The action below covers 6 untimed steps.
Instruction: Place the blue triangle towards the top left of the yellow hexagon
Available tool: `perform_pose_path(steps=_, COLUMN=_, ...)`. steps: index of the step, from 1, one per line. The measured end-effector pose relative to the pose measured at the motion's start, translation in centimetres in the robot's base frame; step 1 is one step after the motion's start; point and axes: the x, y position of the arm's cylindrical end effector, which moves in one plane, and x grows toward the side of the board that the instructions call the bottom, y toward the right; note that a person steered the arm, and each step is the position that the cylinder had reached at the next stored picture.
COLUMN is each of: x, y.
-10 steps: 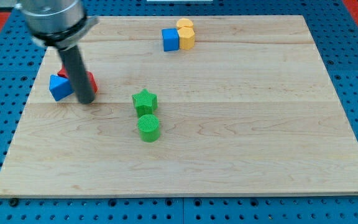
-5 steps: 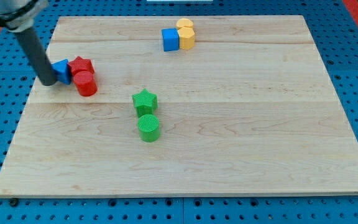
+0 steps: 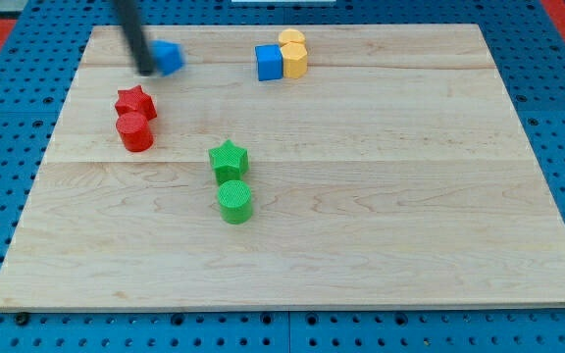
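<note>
A: Where are we sitting — which side of the blue triangle (image 3: 169,57)?
B: My tip (image 3: 145,72) is resting just at its left edge, touching or near enough; blur is making contact hard to call. So the triangle is lying to the view's right of the end effector, slightly up.
A: End effector state?
B: We're working with a bare rod — no jaws to spread or pinch, nothing held, only pressing sideways.
A: And the goal?
B: The yellow hexagon (image 3: 295,60) is sitting near the view's top, well to the right, with a yellow block (image 3: 291,39) touching behind it and a blue cube (image 3: 269,62) touching its left side. The cube is standing between triangle and hexagon.
A: So we're judging a rightward push, aimed a bit upward?
B: Yes — the line tip-to-triangle is already pointing roughly that way. We're guessing the cube could get bumped if we run straight.
A: Long axis?
B: Too blurred to tell. The triangle is lying on the surface (image 3: 381,196) near the top-left.
</note>
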Motion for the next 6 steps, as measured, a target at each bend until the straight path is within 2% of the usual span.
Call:
perform_pose_path(steps=1, x=-0.5, y=5.2)
perform_pose_path(steps=3, x=-1.7, y=-9.6)
perform_pose_path(steps=4, x=-4.3, y=-2.3)
perform_pose_path(steps=5, x=-4.1, y=8.7)
perform_pose_path(steps=6, x=-6.2, y=3.6)
